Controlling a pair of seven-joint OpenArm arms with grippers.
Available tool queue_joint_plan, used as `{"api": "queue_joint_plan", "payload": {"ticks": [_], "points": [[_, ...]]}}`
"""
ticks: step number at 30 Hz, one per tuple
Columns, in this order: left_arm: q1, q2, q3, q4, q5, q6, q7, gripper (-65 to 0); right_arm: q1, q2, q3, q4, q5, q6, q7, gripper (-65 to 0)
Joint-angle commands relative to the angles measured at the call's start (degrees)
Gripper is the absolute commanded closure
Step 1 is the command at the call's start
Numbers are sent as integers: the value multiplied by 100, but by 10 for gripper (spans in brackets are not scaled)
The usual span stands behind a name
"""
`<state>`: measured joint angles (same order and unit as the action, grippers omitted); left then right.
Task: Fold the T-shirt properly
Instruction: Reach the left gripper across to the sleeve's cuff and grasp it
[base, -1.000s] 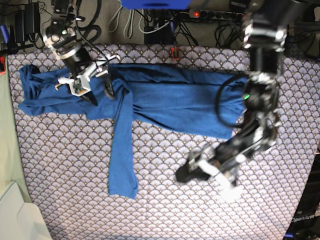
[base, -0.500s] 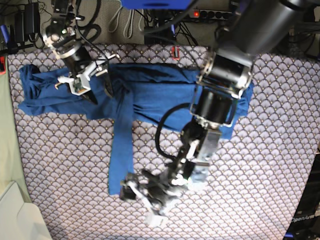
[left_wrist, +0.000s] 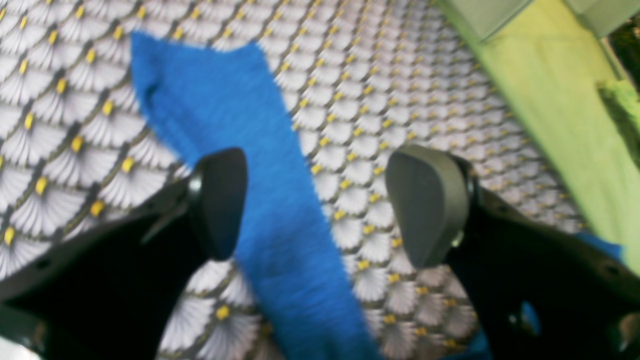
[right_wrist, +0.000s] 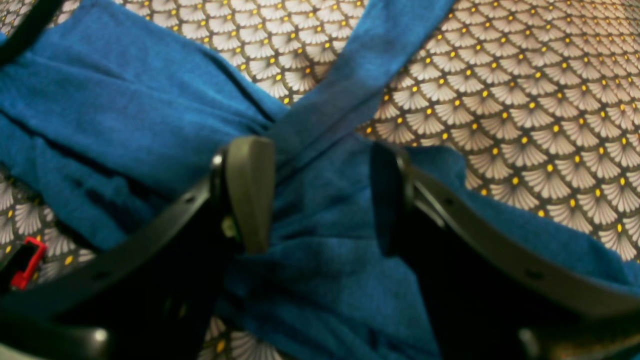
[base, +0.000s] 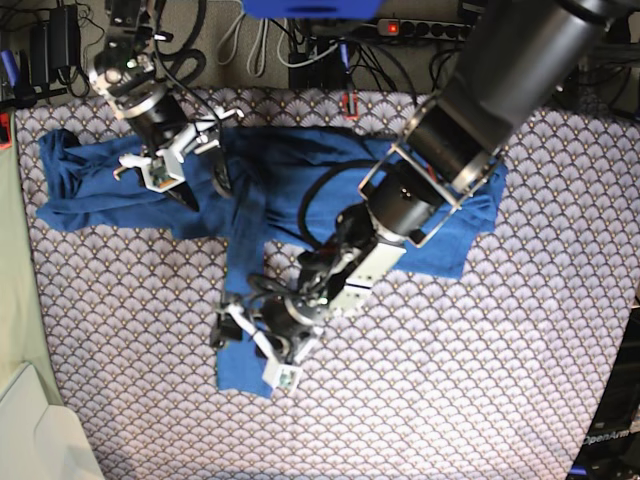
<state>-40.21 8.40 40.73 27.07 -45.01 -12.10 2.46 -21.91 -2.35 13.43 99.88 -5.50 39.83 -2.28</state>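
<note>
Left wrist view, nearest: left gripper with fingers spread wide, nothing between them, poised over the end of a blue sleeve lying flat on the patterned table. One finger just over the sleeve's edge, the other over bare cloth pattern to the right. Cannot tell whether the tips touch the fabric; picture blurred.

In the base view, same gripper low and left of centre, at the free end of the sleeve hanging down from the shirt. Further up, the shirt stretched sideways across the upper part of the frame, bunched at its left end, its right part hidden under the left arm.

Farthest, upper left: right gripper, fingers likewise apart and empty, over the rumpled body where the sleeve crosses it.

Likely risks, as a judgement: closing off-centre and catching only the sleeve's hem, so the thin knit slips out on the lift; pinching too deep and grabbing the table cover along with it; dragging the sleeve and pulling the whole shirt askew, since nothing pins the body; arm cables brushing and rumpling the folded part.
</note>
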Motion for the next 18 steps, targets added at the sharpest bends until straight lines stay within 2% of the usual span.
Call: {"api": "queue_joint_plan", "payload": {"ticks": [1, 12, 16, 18], "points": [[-212, 60, 63, 31, -83, -61, -215, -461, 15, 28, -46, 118, 115, 17, 171, -315], [-124, 60, 160, -12, -110, -61, -400, -460, 59, 28, -310, 136, 115, 17, 171, -314], [-124, 60, -359, -12, -479, -69, -373, -458, 270, 28, -275, 250, 106, 17, 162, -317], [-133, 8, -543, -4, -716, -69, -365, -458, 455, 37, -257, 285, 106, 17, -13, -318]]}}
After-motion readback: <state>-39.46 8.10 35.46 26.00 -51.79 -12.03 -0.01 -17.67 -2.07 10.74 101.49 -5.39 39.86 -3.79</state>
